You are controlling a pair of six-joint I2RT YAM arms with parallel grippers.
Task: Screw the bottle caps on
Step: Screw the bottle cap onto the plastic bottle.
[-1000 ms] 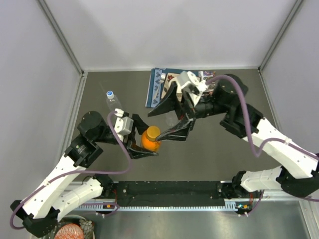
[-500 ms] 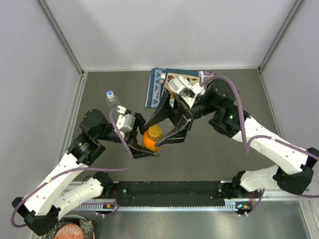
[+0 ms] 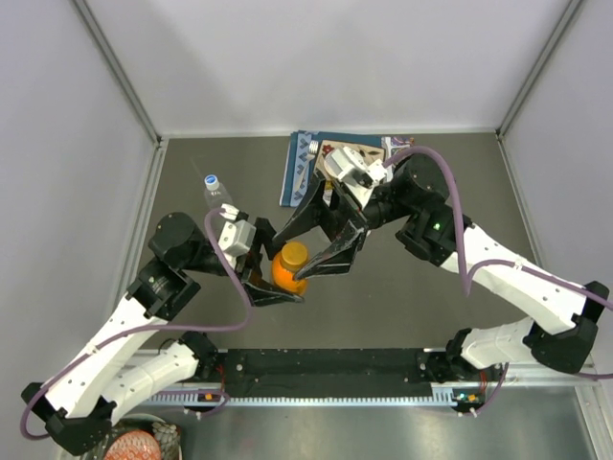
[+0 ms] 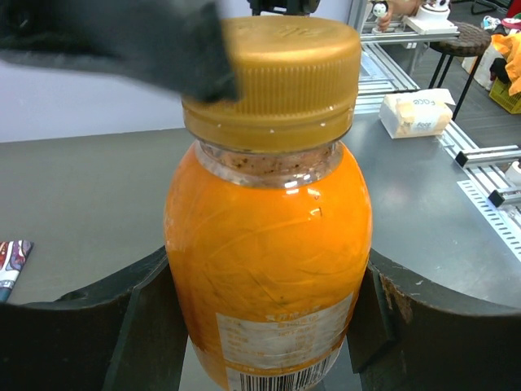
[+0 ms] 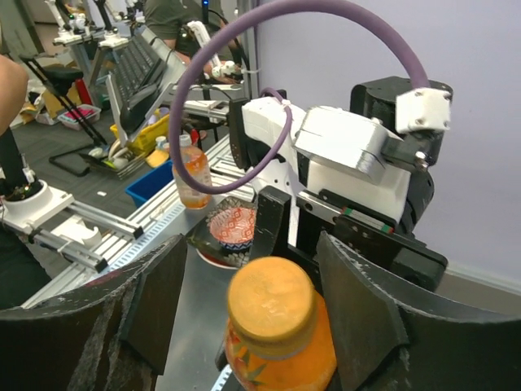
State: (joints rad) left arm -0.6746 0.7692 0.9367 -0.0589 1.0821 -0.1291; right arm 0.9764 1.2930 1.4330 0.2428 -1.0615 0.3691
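The left gripper (image 3: pixel 271 287) clamps the orange bottle (image 4: pixel 269 244) upright; its cap (image 4: pixel 277 73) sits between the fingers of the right gripper (image 5: pixel 256 314), set at 1 o'clock; we cannot tell whether they grip.

Low in the middle, the orange bottle (image 5: pixel 281 362), orange cap (image 5: pixel 273 314) on top. Flanked either side by the dark fingers (image 5: pixel 155 309) of the right gripper (image 5: pixel 254 261); contact with the cap unclear. Right behind the bottle, left arm's white wrist (image 5: pixel 342 142), purple cable (image 5: pixel 326 10) arching above. Beyond it to the left, a red-patterned bowl (image 5: pixel 234 228) and a second orange bottle (image 5: pixel 194 175).
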